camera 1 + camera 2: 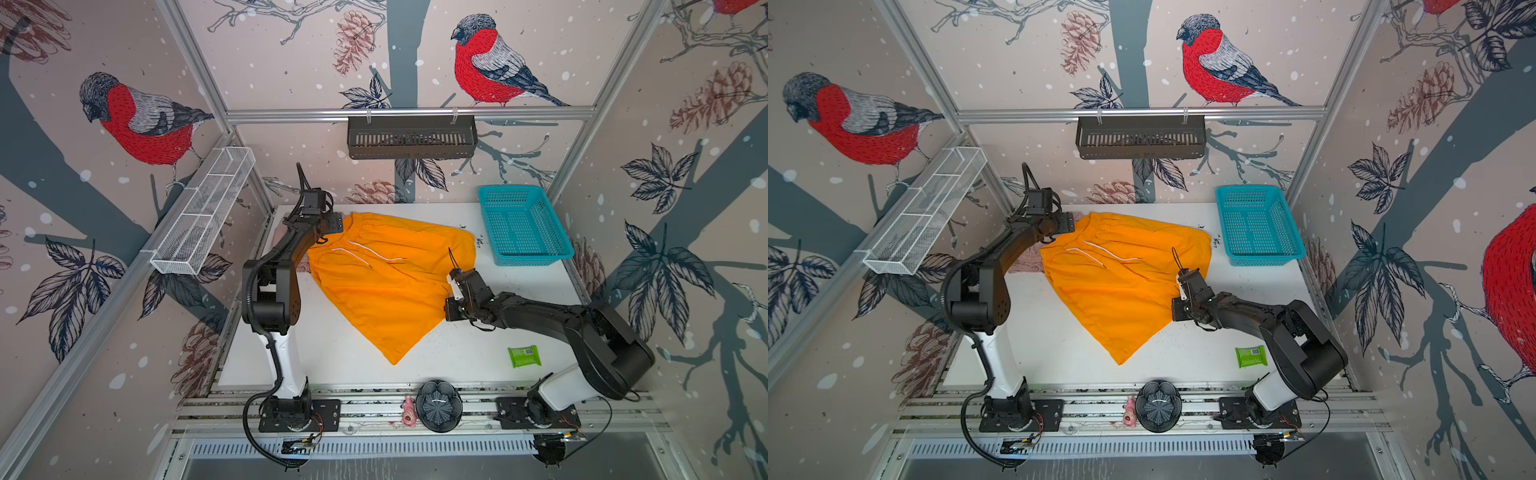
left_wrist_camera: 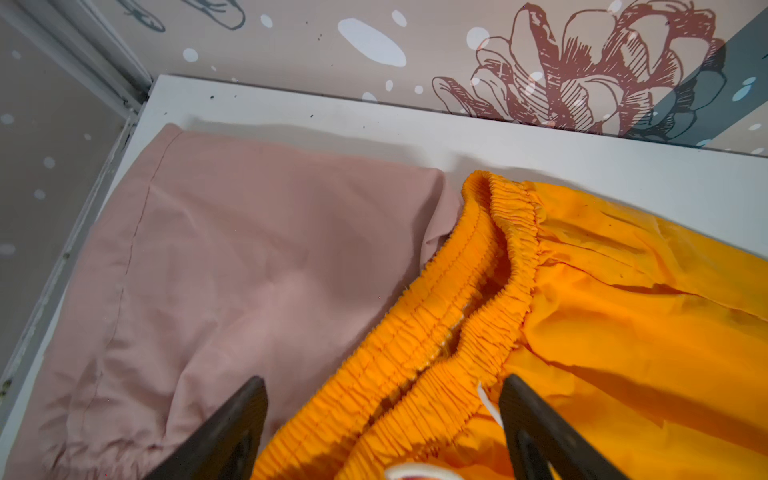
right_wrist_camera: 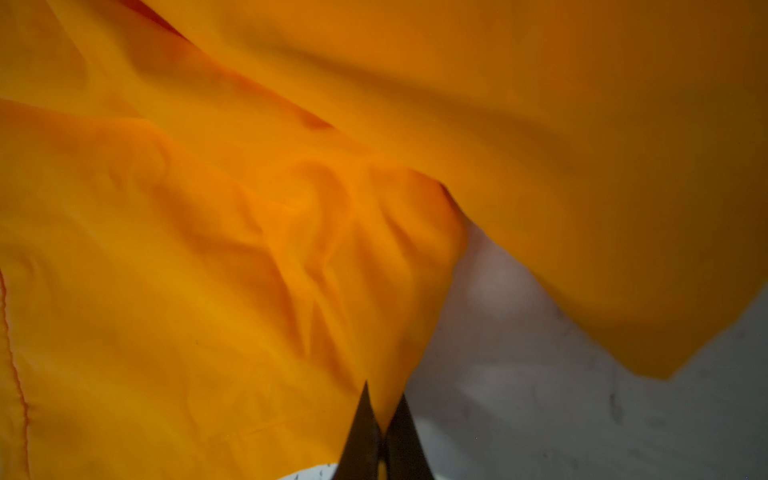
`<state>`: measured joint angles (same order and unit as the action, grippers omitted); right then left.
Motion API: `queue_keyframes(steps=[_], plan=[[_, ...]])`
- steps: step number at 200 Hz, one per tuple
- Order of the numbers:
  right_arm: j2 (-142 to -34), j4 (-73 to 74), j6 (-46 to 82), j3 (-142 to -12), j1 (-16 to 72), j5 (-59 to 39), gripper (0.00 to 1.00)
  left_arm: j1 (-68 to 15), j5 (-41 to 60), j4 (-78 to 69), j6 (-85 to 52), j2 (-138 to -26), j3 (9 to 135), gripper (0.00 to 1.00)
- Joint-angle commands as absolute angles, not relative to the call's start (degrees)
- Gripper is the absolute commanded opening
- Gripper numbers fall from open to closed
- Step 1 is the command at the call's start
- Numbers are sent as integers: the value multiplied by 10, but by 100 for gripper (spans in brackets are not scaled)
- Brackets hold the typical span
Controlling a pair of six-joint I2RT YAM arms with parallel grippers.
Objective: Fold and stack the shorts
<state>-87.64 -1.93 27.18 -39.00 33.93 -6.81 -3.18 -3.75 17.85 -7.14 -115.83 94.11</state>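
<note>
Both top views are bright and evenly lit from overhead, with only faint, soft shadows on the white worktop (image 1: pixel 332 357). Wide-angle distortion splays the frame rails (image 1: pixel 195 62) toward the corners. The left wrist view is crisp on the orange shorts (image 2: pixel 623 332) and the pink shorts (image 2: pixel 228 270), while the left end effector (image 2: pixel 384 377) looks dark and soft-edged. The right wrist view is smeared, with orange fabric close to the lens and its upper part in shade.

The orange shorts (image 1: pixel 386 291) cover the table's (image 1: pixel 332 359) middle, pink shorts (image 2: pixel 249 270) the far-left corner beside them. A basket (image 1: pixel 523 226) fills the far-right corner and a green packet (image 1: pixel 524 356) lies front right; the front-left table is bare and open.
</note>
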Motion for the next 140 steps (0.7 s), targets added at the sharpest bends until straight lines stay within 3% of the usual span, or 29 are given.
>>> queue_keyframes(steps=[1,57,93,140], plan=[[-870,-59,261,-403,325,-55,4,-31,2,168,5,-1201,989,88],[-864,-68,248,-399,311,-60,3,-33,91,291,33,-1363,1192,88],[-863,-55,251,-391,304,-64,3,-41,113,315,45,-1394,1210,86],[-856,-67,238,-390,284,-61,3,-42,99,318,30,-1379,1202,56]])
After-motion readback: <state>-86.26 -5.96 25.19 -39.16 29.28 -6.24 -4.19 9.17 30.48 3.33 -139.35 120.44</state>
